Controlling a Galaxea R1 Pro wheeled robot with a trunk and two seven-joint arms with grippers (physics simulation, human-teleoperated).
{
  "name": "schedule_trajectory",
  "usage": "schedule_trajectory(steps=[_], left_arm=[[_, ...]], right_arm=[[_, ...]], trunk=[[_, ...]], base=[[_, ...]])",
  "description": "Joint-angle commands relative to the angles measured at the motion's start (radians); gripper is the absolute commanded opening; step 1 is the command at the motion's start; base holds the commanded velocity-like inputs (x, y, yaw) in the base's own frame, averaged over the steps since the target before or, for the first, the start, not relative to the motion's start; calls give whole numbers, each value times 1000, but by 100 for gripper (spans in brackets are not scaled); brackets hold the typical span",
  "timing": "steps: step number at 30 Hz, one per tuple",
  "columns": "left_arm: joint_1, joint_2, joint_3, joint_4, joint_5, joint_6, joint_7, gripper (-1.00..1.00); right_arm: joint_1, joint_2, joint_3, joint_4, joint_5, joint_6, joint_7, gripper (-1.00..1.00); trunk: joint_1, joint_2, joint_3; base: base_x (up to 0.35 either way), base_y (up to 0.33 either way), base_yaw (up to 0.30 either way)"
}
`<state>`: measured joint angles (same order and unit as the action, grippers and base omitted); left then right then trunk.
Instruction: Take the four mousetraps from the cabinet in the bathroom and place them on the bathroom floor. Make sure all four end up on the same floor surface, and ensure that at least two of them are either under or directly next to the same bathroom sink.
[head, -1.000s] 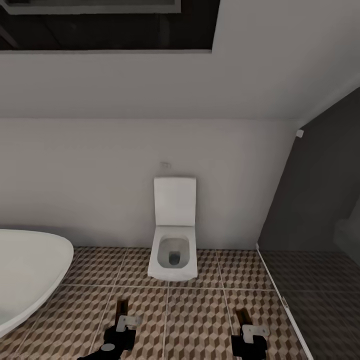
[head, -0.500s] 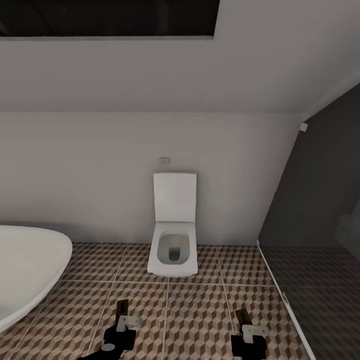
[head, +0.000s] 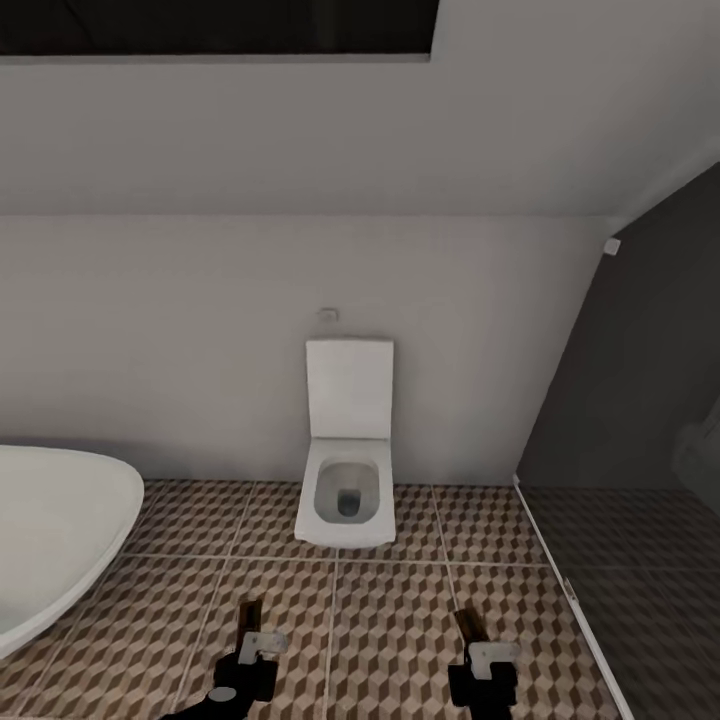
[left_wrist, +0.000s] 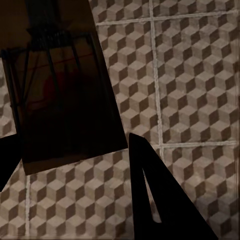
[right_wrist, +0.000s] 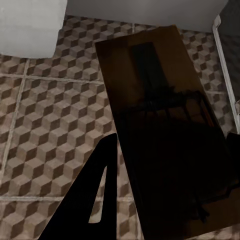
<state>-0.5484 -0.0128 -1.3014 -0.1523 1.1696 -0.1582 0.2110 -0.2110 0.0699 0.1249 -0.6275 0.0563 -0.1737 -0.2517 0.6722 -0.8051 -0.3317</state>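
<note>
Low in the head view, my left gripper (head: 250, 642) is shut on a mousetrap (head: 248, 614), a thin brown sliver standing up from its fingers. My right gripper (head: 478, 652) is shut on a second mousetrap (head: 464, 626) in the same way. In the left wrist view the mousetrap (left_wrist: 65, 95) is a dark flat board with wire spring and dim red spot, held over the cube-patterned bathroom floor (left_wrist: 195, 75). The right wrist view has the other mousetrap (right_wrist: 165, 125) above the floor (right_wrist: 45, 115). The cabinet and sink are out of view.
A square white toilet (head: 347, 470) stands against the pale wall straight ahead. The rim of an oval white bathtub (head: 60, 530) reaches in from the left. A dark glass shower partition (head: 640, 420) with a low kerb closes the right side. Patterned floor (head: 380, 620) lies between them.
The whole picture has slid upward a little, so the camera has moved. My right gripper and its mousetrap sit slightly further left in the view; the left one looks the same.
</note>
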Motion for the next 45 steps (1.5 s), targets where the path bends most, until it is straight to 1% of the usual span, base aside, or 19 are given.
schedule_trajectory(steps=[1, 2, 3, 4, 5, 6, 7, 8, 10, 13, 16, 19, 21, 24, 27, 29, 33, 41, 45], left_arm=[[-1, -3, -7, -1, 4, 21, 9, -100], [-1, -5, -6, -1, 4, 63, 10, -100], [-3, -7, -5, -3, 4, 125, 11, -100], [-6, -9, -4, -4, 4, 161, 11, -100], [-20, -16, -4, -9, 4, 234, 11, -100], [-45, -23, -3, -12, 4, 301, 12, -100], [-75, -28, -3, -14, 4, 350, 12, -100], [-105, -31, -2, -15, 4, 383, 13, -100], [-162, -35, -1, -16, 4, 420, 13, -100], [-240, -38, 0, -15, 5, 459, 15, -100], [-280, -37, 0, -13, 6, 488, 13, -100], [-293, -39, 1, -9, 8, 488, 9, -100], [-297, -38, 0, -6, 9, 461, 7, -100], [-299, -31, -2, -3, 11, 367, 4, -100], [-297, -27, -3, -1, 12, 326, 3, -100], [-296, -26, -4, -1, 13, 318, 6, -100], [-295, -26, -4, 0, 14, 315, 9, -100], [-294, -26, -4, -1, 15, 315, 10, -100], [-294, -26, -3, 0, 15, 315, 10, -100]], right_arm=[[-1, 0, 15, -13, 6, 9, -10, -100], [-2, 1, 22, -38, 7, 35, -10, -100], [-6, 1, 26, -68, 8, 81, -11, -100], [-12, 2, 28, -83, 8, 111, -10, -100], [-31, 2, 30, -105, 7, 175, -9, -100], [-57, 2, 32, -119, 5, 236, -8, -100], [-83, 2, 33, -128, 3, 278, -7, -100], [-103, 2, 34, -134, 2, 306, -7, -100], [-127, 4, 34, -140, 0, 336, -6, -100], [-139, 12, 34, -142, -3, 354, -6, -100], [-143, 22, 35, -142, -7, 358, -6, -100], [-144, 26, 35, -142, -11, 360, -6, -100], [-145, 29, 35, -137, -18, 359, -5, -100], [-145, 35, 35, -105, -48, 355, -5, -100], [-145, 38, 35, -91, -76, 347, -4, -100], [-145, 40, 39, -90, -83, 313, -1, -100], [-145, 42, 48, -94, -83, 247, 12, -100], [-145, 41, 53, -108, -82, 230, 13, -100], [-145, 41, 55, -109, -81, 229, 14, -100]], trunk=[[0, -1, -1], [0, -1, -1], [0, -1, -1], [0, -1, -1], [0, -1, -1], [0, -1, -1], [0, -1, -2], [0, -1, -2], [0, -1, -2], [0, -1, -2], [0, -1, -2], [0, -1, -2], [0, -1, -2], [0, -1, -2], [0, -1, -2], [0, -1, -2], [0, -1, -2], [0, -1, -2], [15, -29, -20]], base=[[0, 0, 0], [0, 0, 0], [0, 0, 0], [0, 0, 0], [0, 0, 0], [0, 0, 0], [0, 0, 0], [0, 0, 0], [0, 0, 0], [0, 0, 0], [0, 0, 0], [0, 0, 0], [0, 0, 0], [0, 0, 0], [0, 0, 0], [0, 0, 0], [0, 0, 0], [0, 0, 0], [0, 0, 0]])
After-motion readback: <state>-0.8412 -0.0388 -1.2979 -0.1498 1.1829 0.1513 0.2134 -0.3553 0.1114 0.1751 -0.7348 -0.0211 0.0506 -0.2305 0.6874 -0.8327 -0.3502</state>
